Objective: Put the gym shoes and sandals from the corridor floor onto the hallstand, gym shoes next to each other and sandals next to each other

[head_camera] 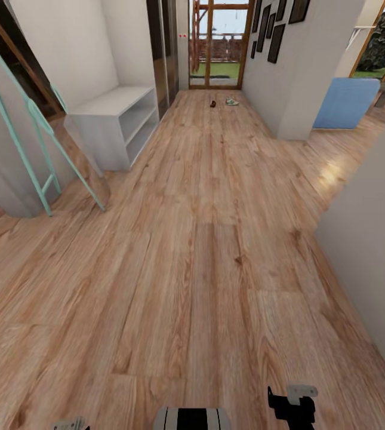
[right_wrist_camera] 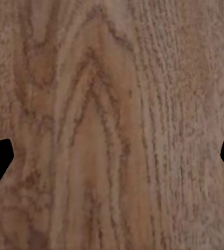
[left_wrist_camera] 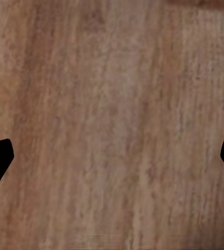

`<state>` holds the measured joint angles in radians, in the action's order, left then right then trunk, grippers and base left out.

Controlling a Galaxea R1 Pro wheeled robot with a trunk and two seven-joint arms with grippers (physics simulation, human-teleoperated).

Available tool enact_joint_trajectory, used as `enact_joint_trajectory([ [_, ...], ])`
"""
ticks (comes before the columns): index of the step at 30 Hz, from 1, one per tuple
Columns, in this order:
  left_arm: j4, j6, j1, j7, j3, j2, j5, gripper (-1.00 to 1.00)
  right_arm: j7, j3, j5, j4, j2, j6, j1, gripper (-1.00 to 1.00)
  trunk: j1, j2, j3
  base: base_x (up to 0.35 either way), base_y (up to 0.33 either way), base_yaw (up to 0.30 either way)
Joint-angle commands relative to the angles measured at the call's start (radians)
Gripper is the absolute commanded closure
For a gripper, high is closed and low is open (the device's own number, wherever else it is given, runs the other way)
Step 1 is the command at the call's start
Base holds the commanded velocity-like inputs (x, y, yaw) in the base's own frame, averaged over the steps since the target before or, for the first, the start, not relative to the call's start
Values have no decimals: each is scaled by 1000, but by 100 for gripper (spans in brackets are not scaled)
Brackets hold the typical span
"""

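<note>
A long corridor with a wood-plank floor (head_camera: pixel 204 269) runs straight ahead from the robot. Far down it, near a glass door (head_camera: pixel 219 45), two small shapes lie on the floor just beside each other: one dark brown, probably a sandal (head_camera: pixel 212 104), and one pale with a green tint, probably a gym shoe (head_camera: pixel 231 101). They are too small to tell their long axes or whether more shoes lie with them, so only one of each can be counted here. A pale grey rack (head_camera: pixel 120 119) with two open tiers stands against the left wall, nearer than the shoes.

Both arms hang low at the robot's front, well apart from everything. The left gripper (left_wrist_camera: pixel 112 156) and right gripper (right_wrist_camera: pixel 112 156) each face bare floor, fingers spread wide, holding nothing. The shoes lie dead ahead, slightly right of centre, so the right arm may be marginally nearer.
</note>
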<state>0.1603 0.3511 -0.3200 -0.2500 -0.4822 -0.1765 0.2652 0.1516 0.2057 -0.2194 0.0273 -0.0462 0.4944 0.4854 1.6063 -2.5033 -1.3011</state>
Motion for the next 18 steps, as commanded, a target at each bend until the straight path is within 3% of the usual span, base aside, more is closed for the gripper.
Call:
enact_joint_trajectory([
  [1,-1,3,-1,-5,-9,0,8,-100,5,6,-11,-1,0,3,1,-100,0,0,-1,338,0,-5],
  [18,-1,3,-1,-5,-9,0,8,-100,5,6,-11,-1,0,3,0,-100,0,0,-1,338,0,-1],
])
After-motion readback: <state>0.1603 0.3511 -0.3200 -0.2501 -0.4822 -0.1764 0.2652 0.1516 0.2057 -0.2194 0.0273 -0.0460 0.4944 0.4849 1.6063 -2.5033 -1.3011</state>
